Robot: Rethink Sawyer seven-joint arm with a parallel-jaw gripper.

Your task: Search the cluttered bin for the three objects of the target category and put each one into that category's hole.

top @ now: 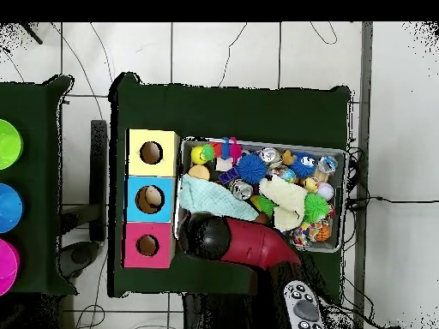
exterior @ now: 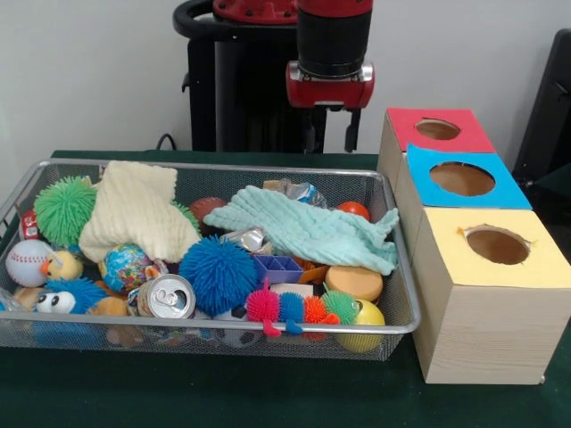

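Observation:
The wire mesh bin (exterior: 223,167) is full of toys and cloths; it also shows in the overhead view (top: 344,201). The blue-topped box's hole (exterior: 462,179) lies right of the bin, between the red and yellow boxes. In the overhead view something pale shows inside the hole (top: 152,198). My gripper (exterior: 330,134) hangs open and empty above the bin's far rim, near the red box's corner. In the overhead view the arm's wrist (top: 206,236) hides it.
In the bin lie a teal cloth (exterior: 308,230), a cream cloth (exterior: 138,214), a blue spiky ball (exterior: 218,272), a green spiky ball (exterior: 64,209), a can (exterior: 168,297) and a baseball (exterior: 27,261). The red box (exterior: 437,129) and yellow box (exterior: 497,244) flank the blue one.

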